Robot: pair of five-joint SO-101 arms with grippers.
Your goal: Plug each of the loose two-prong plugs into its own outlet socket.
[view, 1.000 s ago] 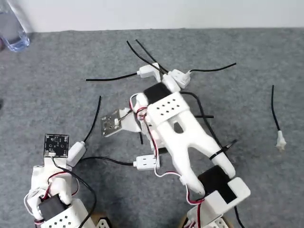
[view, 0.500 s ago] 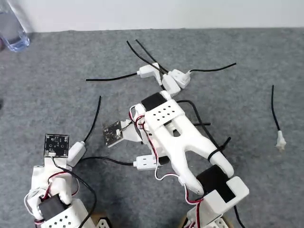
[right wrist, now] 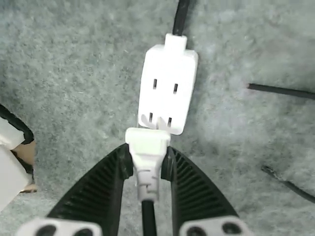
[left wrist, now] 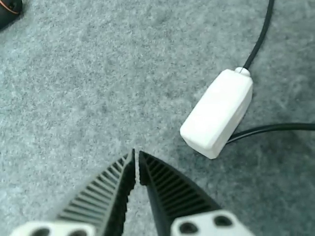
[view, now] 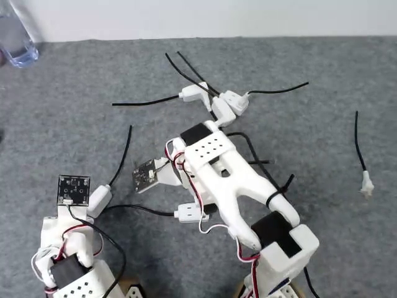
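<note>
My right gripper (right wrist: 146, 162) is shut on a white two-prong plug (right wrist: 147, 150). The plug's prongs rest at the lower pair of slots of a white outlet socket (right wrist: 167, 93), slightly tilted. In the high view this plug (view: 221, 113) and socket (view: 234, 100) lie near the table's middle, at the tip of the right arm. My left gripper (left wrist: 136, 160) sits shut and empty at the near left, just beside a white outlet block (left wrist: 216, 114), without touching it. That block (view: 99, 198) lies by the left arm.
A third outlet (view: 191, 213) lies beside the right arm, and another plug (view: 193, 93) sits at the back. A loose plug (view: 366, 184) with a short black cable lies far right. A clear bottle (view: 15, 37) stands at the back left corner. Black cables cross the grey carpet.
The right arm has come down a little with the plug in its gripper. The left arm has not moved.
</note>
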